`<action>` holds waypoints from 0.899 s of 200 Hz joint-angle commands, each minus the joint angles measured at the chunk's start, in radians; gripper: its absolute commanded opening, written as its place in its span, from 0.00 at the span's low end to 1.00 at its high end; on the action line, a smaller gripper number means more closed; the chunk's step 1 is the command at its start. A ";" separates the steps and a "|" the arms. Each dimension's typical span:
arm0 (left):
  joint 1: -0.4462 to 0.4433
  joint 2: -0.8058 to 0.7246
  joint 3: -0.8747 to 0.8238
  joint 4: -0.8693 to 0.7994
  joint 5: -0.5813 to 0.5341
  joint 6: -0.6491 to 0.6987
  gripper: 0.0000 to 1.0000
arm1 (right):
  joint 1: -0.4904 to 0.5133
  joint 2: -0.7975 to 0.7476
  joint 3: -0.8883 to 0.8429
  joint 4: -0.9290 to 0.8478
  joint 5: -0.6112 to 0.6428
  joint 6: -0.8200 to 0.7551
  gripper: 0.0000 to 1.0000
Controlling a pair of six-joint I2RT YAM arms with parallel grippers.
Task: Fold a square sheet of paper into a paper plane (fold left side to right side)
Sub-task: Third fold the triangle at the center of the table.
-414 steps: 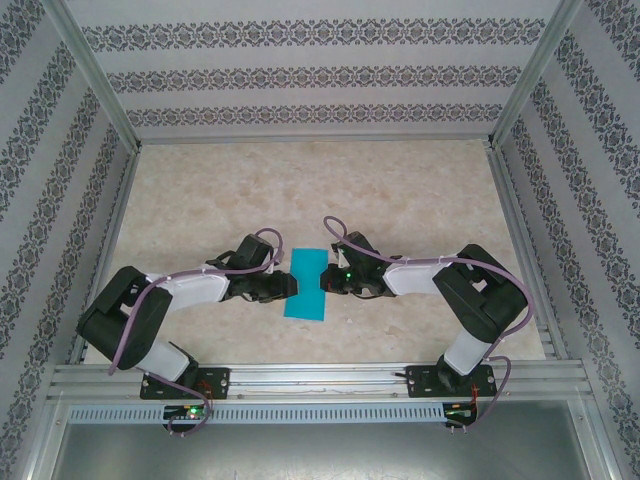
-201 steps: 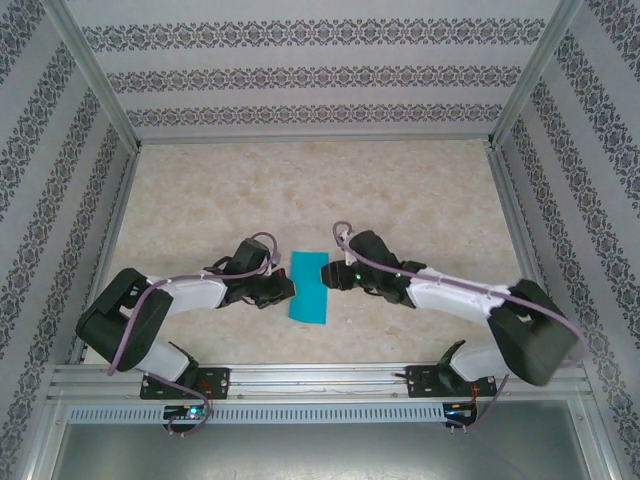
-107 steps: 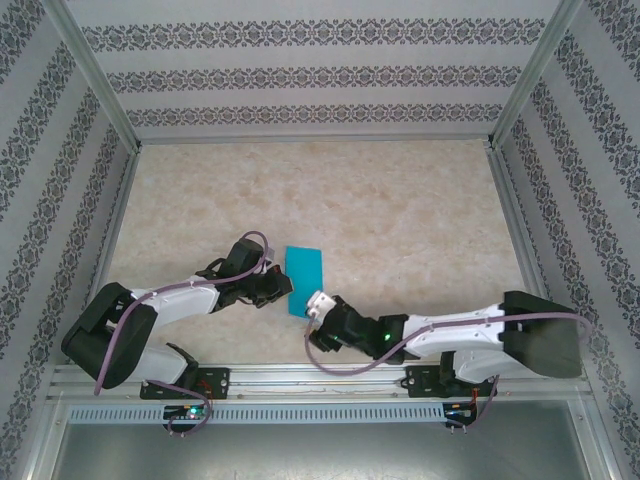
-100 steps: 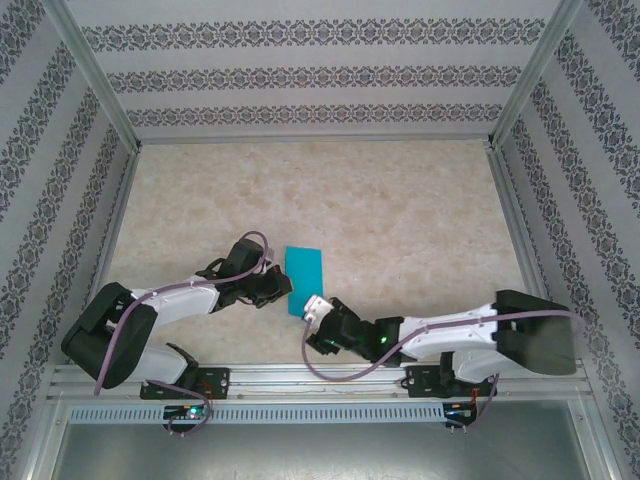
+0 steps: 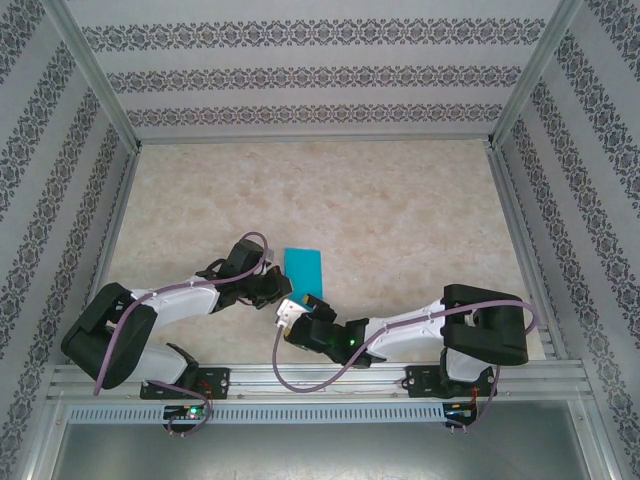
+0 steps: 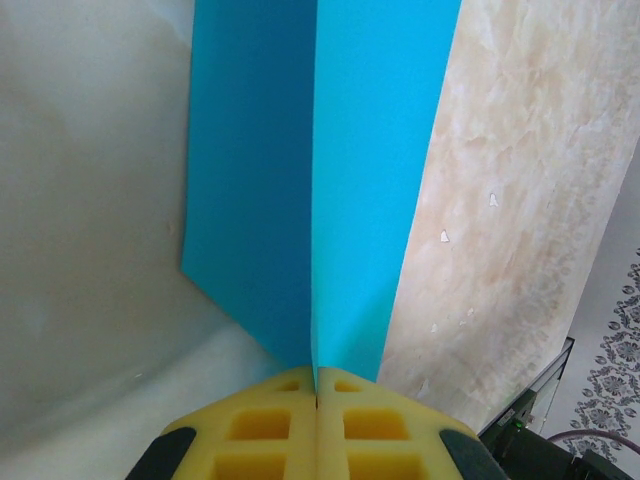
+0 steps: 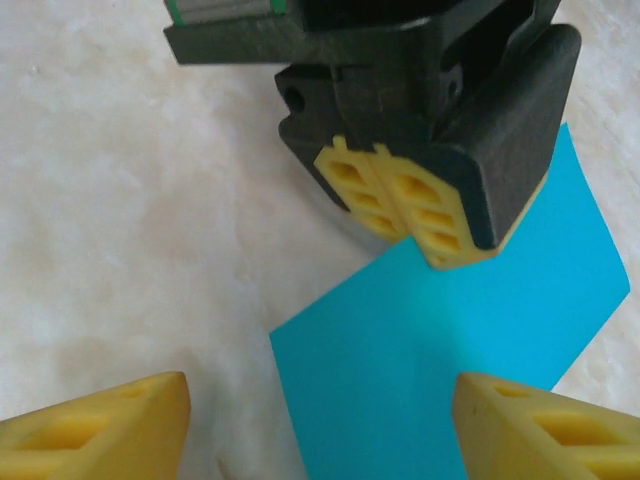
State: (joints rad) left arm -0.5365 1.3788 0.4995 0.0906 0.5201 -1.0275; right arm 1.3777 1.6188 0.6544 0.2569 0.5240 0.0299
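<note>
While the left hand (image 5: pixel 286 291) is pinching the near left edge of the thin turquoise-blue sheet of paper (image 5: pixel 303 270), its yellow pads (image 6: pixel 270 430) are pressing tight together with the sheet caught between them. The paper, folded into a narrow rectangle, is lying on the beige marbled counter (image 5: pixel 400 220) roughly midway between the two arms, with a long crease running away from the pinch. The right hand (image 5: pixel 290 318) is hovering just beside the sheet's near corner and pointing at the left hand, its yellow fingers (image 7: pixel 100 425) standing wide apart and gripping nothing.
</note>
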 commanded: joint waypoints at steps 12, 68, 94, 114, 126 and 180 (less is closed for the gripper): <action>-0.011 0.003 -0.002 -0.011 0.012 -0.012 0.00 | -0.020 0.022 0.022 0.056 0.016 -0.018 0.63; -0.016 0.021 0.014 -0.024 0.024 0.005 0.00 | -0.044 0.043 0.031 0.056 -0.004 -0.001 0.49; -0.019 0.026 0.008 -0.019 0.023 0.005 0.00 | -0.050 0.052 0.037 0.058 -0.009 0.010 0.38; -0.019 0.026 0.007 -0.018 0.026 0.007 0.00 | -0.052 0.051 0.038 0.058 -0.023 0.015 0.29; -0.019 0.027 0.014 -0.027 0.027 0.017 0.01 | -0.052 0.046 0.033 0.055 -0.035 0.020 0.19; 0.009 -0.011 0.059 -0.118 0.015 0.089 0.23 | -0.071 -0.020 -0.035 0.047 -0.112 0.099 0.00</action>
State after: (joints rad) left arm -0.5423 1.3975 0.5240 0.0422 0.5270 -0.9939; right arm 1.3235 1.6436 0.6548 0.3012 0.4595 0.0757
